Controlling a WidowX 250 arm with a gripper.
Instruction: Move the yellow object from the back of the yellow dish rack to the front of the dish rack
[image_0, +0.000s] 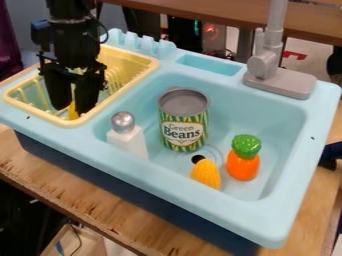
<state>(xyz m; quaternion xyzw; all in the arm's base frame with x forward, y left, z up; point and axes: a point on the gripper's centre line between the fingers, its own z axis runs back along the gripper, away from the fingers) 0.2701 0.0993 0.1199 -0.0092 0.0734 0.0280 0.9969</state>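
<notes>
At the upper left, the black gripper hangs down into the pale yellow rack on the sink's left side. A bright yellow piece shows right at the gripper's lower end; whether it is held cannot be made out. In the basin, a green-striped can stands upright near the middle. A white shaker with a silver top is at the basin's front left. Yellow corn lies near the drain, and an orange carrot with a green top is to its right.
The light blue sink rests on a wooden table. A grey faucet rises from the back right rim. A small recessed tray lies between rack and faucet, with blue prongs along the back left edge.
</notes>
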